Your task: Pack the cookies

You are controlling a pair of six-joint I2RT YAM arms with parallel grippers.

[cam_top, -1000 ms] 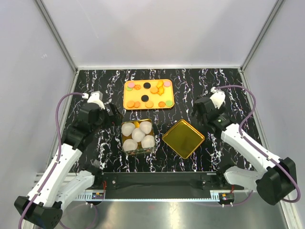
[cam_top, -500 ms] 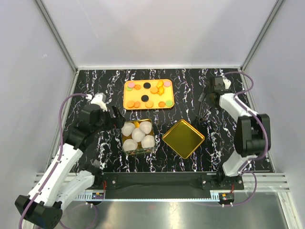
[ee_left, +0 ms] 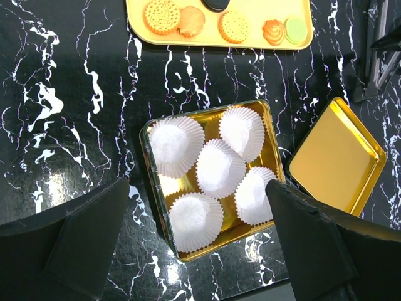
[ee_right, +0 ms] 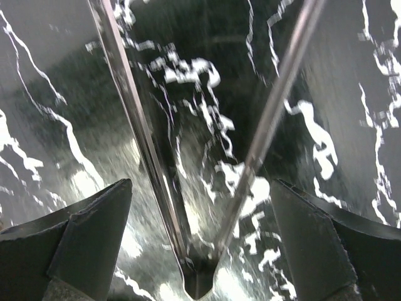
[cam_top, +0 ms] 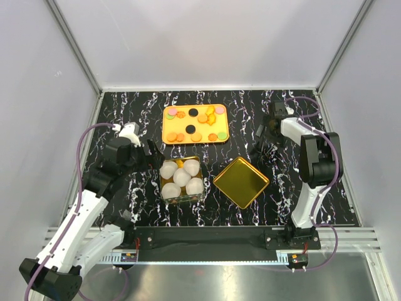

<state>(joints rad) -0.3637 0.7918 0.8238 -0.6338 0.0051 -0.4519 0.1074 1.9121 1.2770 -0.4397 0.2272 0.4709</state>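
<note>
The cookies (cam_top: 194,124) lie on the tray (cam_top: 164,125) at the far middle of the bench (cam_top: 276,204), apart from the tin (cam_top: 182,202) of cups (cam_top: 182,177) and the lid (cam_top: 241,182) beside it. The left fingers (ee_left: 81,238) are spread wide and empty, just off the tin's left edge. The right fingers (ee_right: 88,232) are spread wide and empty over the metal tongs on the bench right of the tray.

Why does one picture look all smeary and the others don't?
Right wrist view: streaky blur smears the marble table and the shiny metal bars. Left wrist view: sharp, white paper cups crisp, light glinting off the gold tin. Top view: sharp too.
</note>
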